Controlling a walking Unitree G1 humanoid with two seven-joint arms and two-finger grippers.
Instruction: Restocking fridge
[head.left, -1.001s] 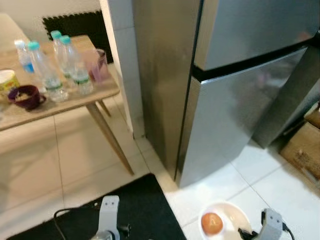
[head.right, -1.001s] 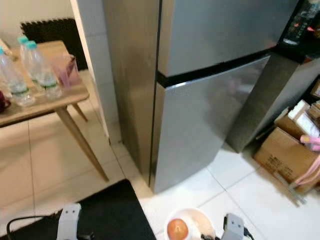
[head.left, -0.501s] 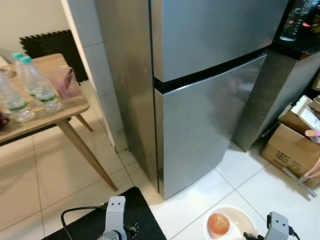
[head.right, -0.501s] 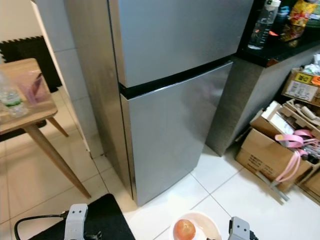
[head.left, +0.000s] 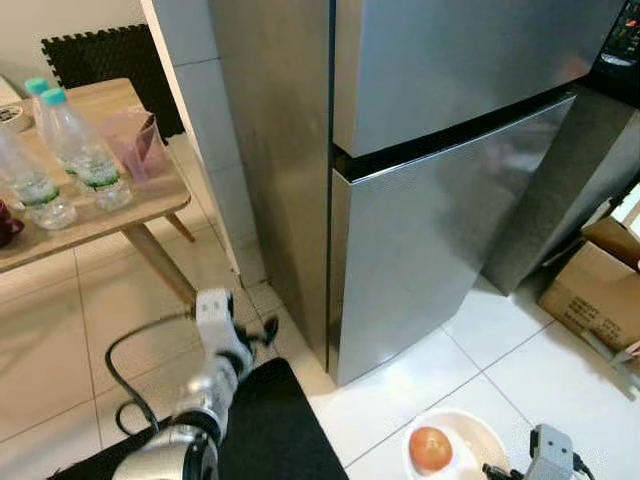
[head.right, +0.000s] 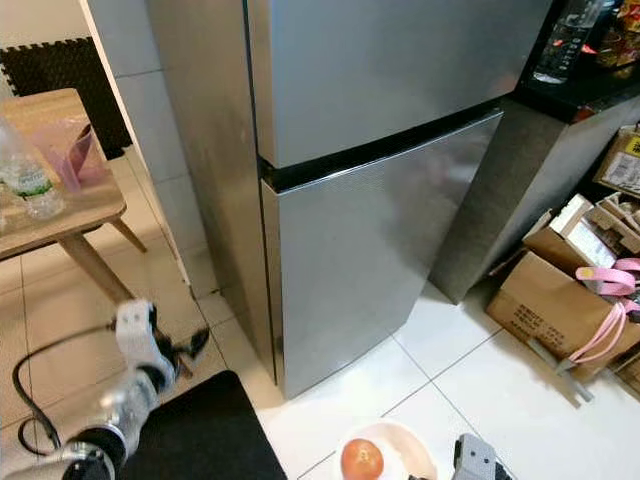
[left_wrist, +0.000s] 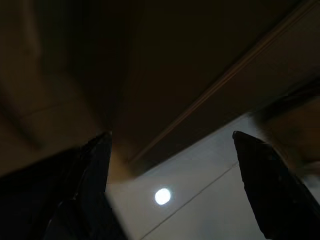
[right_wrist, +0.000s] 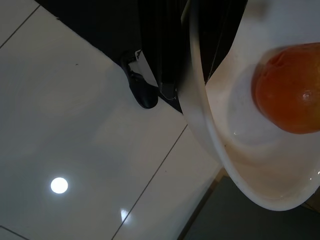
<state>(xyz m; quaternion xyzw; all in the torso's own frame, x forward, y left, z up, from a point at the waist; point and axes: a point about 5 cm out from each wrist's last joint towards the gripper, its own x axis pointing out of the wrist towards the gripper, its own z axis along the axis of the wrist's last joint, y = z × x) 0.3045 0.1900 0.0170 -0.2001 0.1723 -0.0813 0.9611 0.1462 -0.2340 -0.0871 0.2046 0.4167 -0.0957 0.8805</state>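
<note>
**Bowl with tomato held before a closed fridge**

The right gripper (right_wrist: 165, 60) sits low at the near right, its black fingers clamped on the rim of a white bowl (head.left: 480, 440). In the bowl lies one orange-red tomato (head.left: 430, 449), resting toward the bowl's left side. The right wrist view shows the bowl's rim pinched close by the fingers, with glossy white floor tiles (right_wrist: 75, 125) beneath.

The left gripper (head.left: 262, 331) is raised at the near left, reaching toward the lower left corner of the fridge. In the left wrist view its two black fingers (left_wrist: 95, 180) stand well apart, with nothing between them.

Beyond the bowl stands a stainless steel two-door fridge (head.left: 440, 230), both doors shut, a dark seam dividing upper from lower door. A black mat (head.left: 270, 430) lies on the floor at the near left.

To the far left is a wooden table (head.left: 110, 210) carrying water bottles (head.left: 85, 150) with teal caps and a pink plastic cup (head.left: 140, 145). To the right of the fridge a dark counter (head.right: 590, 100) rises, and cardboard boxes (head.right: 550, 300) sit on the floor beside it.
</note>
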